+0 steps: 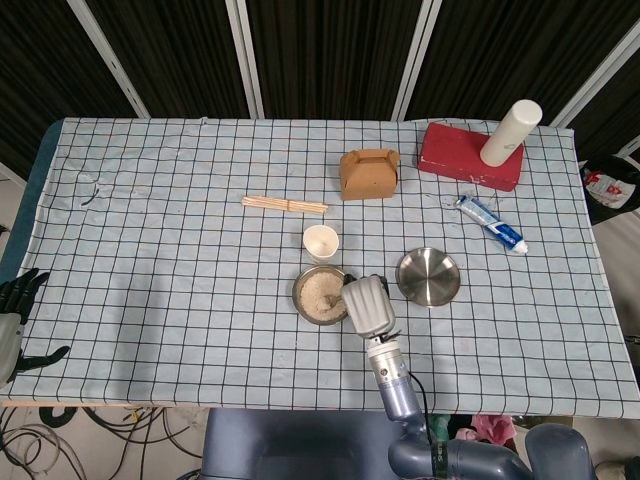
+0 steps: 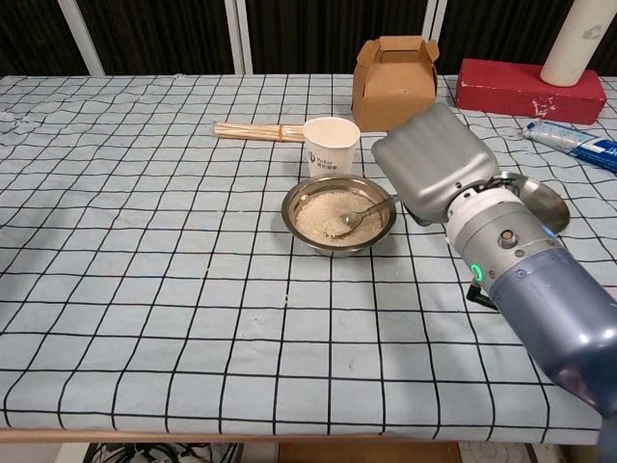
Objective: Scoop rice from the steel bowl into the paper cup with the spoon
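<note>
- In the head view, we saw our right hand (image 1: pixel 367 305) just beside the steel bowl (image 1: pixel 320 294), on its right side, with the back of the hand toward the camera. The paper cup (image 1: pixel 321 241) stood upright just behind the bowl. Our left hand (image 1: pixel 18 300) hung at the far left edge of the table, holding nothing, with the fingers apart.
- In the same view, a second, empty steel dish (image 1: pixel 428 277) lay to the right of our right hand.
- In the chest view, the spoon (image 2: pixel 359 213) reached from under our right hand (image 2: pixel 434 159) down to the rice (image 2: pixel 329 214), with its head resting on the grains. The fingers were hidden, but we judged that the hand was grasping the handle.
- We judged that the scooping step was in hand. The next move called for lifting the spoon level and carrying it over the rim of the paper cup (image 2: pixel 331 145) without spilling.
</note>
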`<move>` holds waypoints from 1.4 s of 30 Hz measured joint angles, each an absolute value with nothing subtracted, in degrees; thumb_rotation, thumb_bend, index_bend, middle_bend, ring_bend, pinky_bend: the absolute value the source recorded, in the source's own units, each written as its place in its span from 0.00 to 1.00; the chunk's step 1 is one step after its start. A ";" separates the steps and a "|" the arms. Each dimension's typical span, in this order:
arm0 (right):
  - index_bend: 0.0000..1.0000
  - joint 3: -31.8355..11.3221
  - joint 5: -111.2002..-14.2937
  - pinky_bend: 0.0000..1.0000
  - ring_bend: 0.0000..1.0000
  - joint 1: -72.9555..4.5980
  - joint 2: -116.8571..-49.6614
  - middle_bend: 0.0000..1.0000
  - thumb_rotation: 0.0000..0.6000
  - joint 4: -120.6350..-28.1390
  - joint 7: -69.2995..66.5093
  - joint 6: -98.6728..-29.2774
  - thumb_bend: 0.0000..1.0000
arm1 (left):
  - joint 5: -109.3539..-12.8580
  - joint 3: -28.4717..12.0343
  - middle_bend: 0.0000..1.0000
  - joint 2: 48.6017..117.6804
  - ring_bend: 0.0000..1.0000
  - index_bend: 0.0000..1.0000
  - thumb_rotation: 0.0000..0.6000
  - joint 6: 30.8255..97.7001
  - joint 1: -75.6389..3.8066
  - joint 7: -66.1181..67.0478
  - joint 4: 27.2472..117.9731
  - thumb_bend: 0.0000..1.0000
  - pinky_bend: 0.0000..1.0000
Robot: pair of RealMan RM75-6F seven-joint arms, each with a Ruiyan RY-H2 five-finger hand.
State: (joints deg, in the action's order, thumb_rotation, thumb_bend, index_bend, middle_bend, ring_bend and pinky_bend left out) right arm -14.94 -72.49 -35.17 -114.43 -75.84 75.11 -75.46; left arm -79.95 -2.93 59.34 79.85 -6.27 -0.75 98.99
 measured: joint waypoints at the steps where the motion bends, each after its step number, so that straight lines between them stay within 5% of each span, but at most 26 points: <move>1: 0.63 -15.02 -72.28 1.00 1.00 -35.18 -114.42 1.00 1.00 -76.05 75.00 -75.55 0.42 | -79.96 -2.93 0.00 59.35 0.00 0.00 1.00 79.86 -6.27 -0.76 98.98 0.02 0.00; 24: 0.63 -16.89 -67.38 1.00 1.00 -34.70 -114.03 1.00 1.00 -81.16 72.50 -78.41 0.42 | -79.86 -2.93 0.00 59.41 0.00 0.00 1.00 79.97 -6.22 -0.41 98.98 0.02 0.00; 42: 0.63 -22.91 -62.08 1.00 1.00 -38.32 -111.85 1.00 1.00 -87.16 76.73 -80.82 0.42 | -79.84 -2.90 0.00 59.38 0.00 0.00 1.00 80.07 -6.13 -0.24 98.76 0.02 0.00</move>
State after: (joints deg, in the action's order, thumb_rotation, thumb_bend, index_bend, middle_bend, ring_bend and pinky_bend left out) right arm -22.91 -62.08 -38.32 -111.85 -87.16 76.73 -80.82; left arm -79.84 -2.90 59.38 80.07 -6.13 -0.24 98.76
